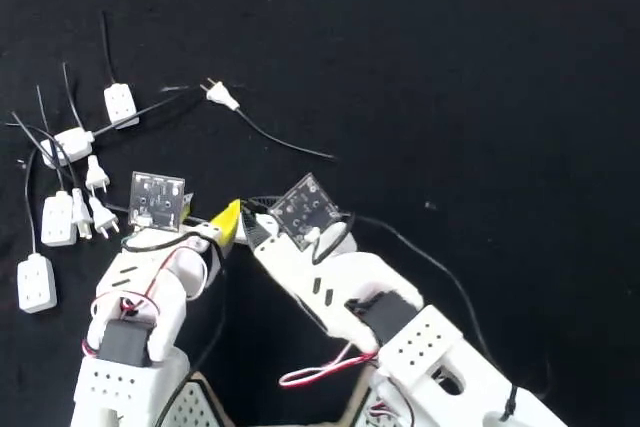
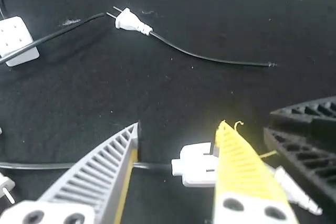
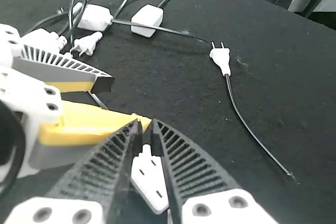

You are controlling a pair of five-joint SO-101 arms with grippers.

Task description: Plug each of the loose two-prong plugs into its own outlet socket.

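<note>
Right tool (image 3: 146, 124) shut, left tool (image 2: 179, 127) just beside.

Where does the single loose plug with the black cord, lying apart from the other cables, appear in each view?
High view: the loose plug lies on the table beyond both arms, left of centre.
Left wrist view: it lies beyond the fingers, prongs toward a white socket block.
Right wrist view: it lies beyond the black fingers, which are shut.
Shared landmark: the yellow finger.
</note>
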